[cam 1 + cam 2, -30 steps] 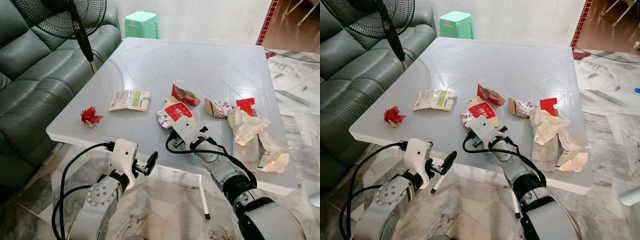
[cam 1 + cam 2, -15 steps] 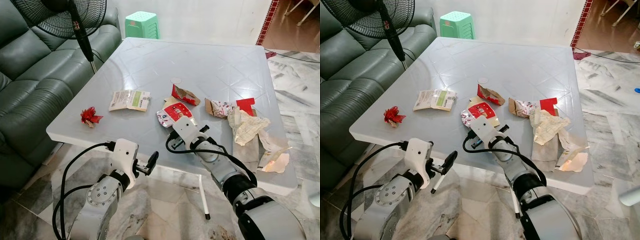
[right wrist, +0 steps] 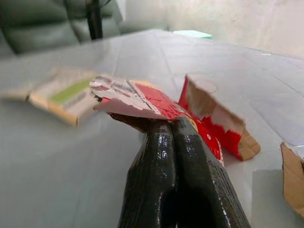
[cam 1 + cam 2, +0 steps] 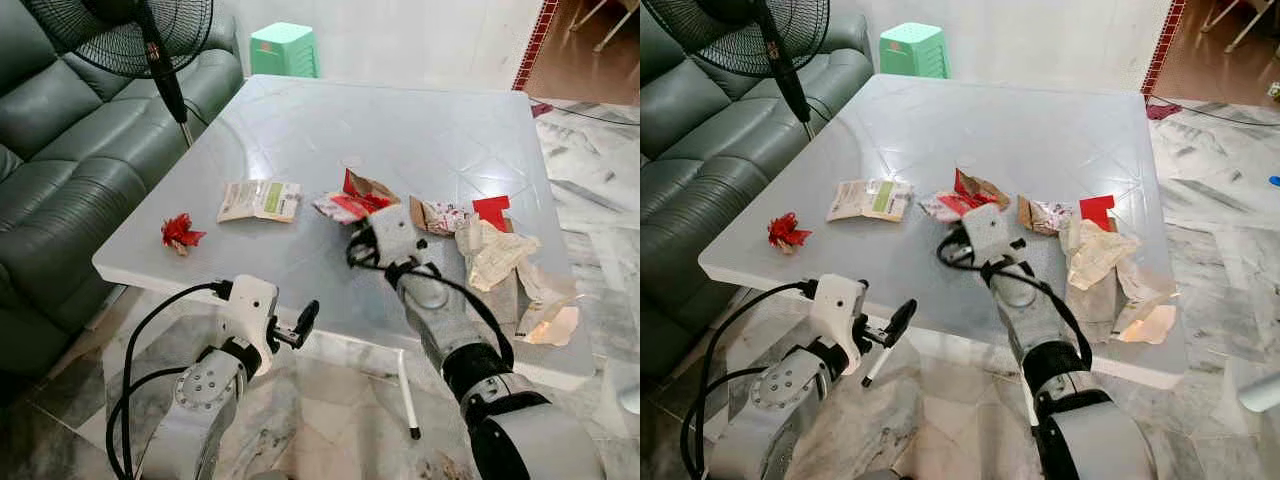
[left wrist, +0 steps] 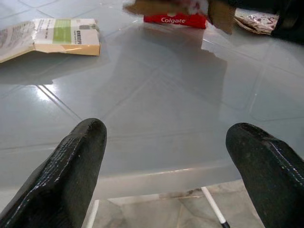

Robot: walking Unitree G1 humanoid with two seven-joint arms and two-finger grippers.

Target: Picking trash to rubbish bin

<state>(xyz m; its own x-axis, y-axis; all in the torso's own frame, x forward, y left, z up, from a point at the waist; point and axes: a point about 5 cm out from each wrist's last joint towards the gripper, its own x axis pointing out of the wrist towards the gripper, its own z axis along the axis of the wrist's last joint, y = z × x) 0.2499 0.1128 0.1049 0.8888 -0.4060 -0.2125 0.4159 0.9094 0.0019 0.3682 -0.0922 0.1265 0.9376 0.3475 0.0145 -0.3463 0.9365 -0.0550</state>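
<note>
The right hand (image 3: 166,130) has its 2 black fingers pressed fully together on the near edge of a flat, crumpled red-and-white foil wrapper (image 4: 340,206). The wrapper projects forward from the fingertips, away from the robot, with its long axis roughly crosswise to the fingers. In the head views it appears raised just off the pale grey square plastic counter (image 4: 420,130), though the gap is hard to confirm. The right arm reaches out over the counter.

Just beyond the held wrapper, and slightly to its right, lies a torn red-and-brown cardboard carton piece (image 4: 370,187). To the left of the right hand lies a flat white-and-green paper packet (image 4: 260,200). To its right lies a cluster of crumpled beige paper and printed wrappers (image 4: 495,250).

The left hand (image 5: 164,175) sits just above the counter's near edge with its 2 fingers spread wide. It holds nothing and touches nothing. A small crumpled red foil wrapper (image 4: 180,232) lies beyond it and to its left, near the counter edge.

No rubbish bin can be identified. Judgement: the grip is established, so the coming move depends on carrying the wrapper clear of the carton piece ahead of it.
</note>
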